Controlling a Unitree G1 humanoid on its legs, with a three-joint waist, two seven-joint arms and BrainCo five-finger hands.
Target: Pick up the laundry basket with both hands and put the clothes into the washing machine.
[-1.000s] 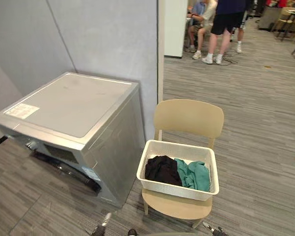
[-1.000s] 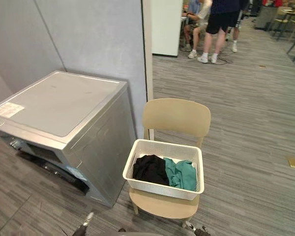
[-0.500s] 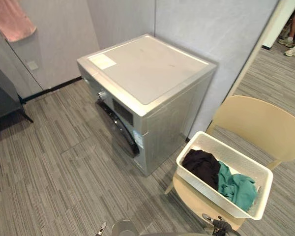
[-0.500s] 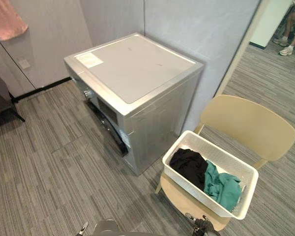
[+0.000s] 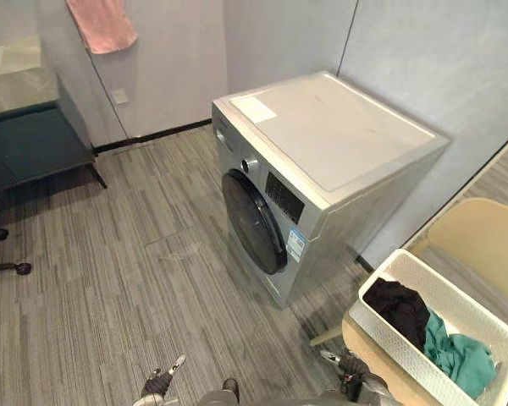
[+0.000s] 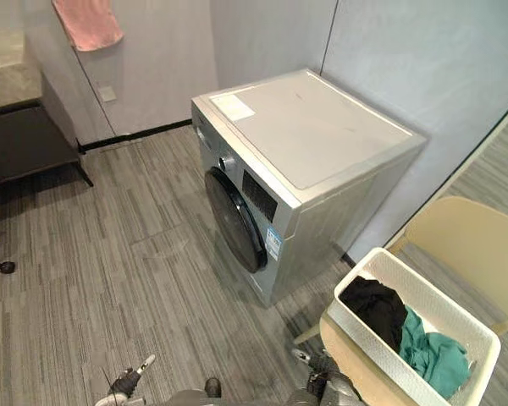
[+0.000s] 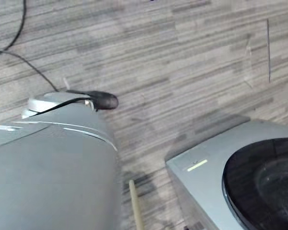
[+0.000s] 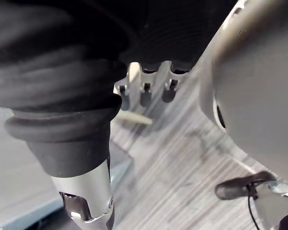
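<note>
The white laundry basket (image 5: 396, 342) stands on a beige chair (image 5: 483, 241) at the lower right. It holds a black garment (image 5: 398, 306) and a teal garment (image 5: 459, 355). To its left is the silver washing machine (image 5: 339, 144), its round dark door (image 5: 252, 222) closed and facing the open floor. My left hand (image 5: 159, 382) hangs low at the bottom edge, fingers relaxed, holding nothing. My right hand (image 5: 349, 365) hangs near the chair's front corner, short of the basket. In the right wrist view its fingers (image 8: 145, 93) are loose and hold nothing.
A grey partition wall (image 5: 423, 59) runs behind the machine and ends beside the chair. A dark low table (image 5: 30, 144) stands at the far left, with a pink towel (image 5: 103, 23) hanging on the wall above. Grey striped carpet (image 5: 135, 279) spreads in front of the machine.
The camera has swung to the left: the machine's front and door now show, and the basket and chair sit at the picture's right edge. The things themselves have not moved.
</note>
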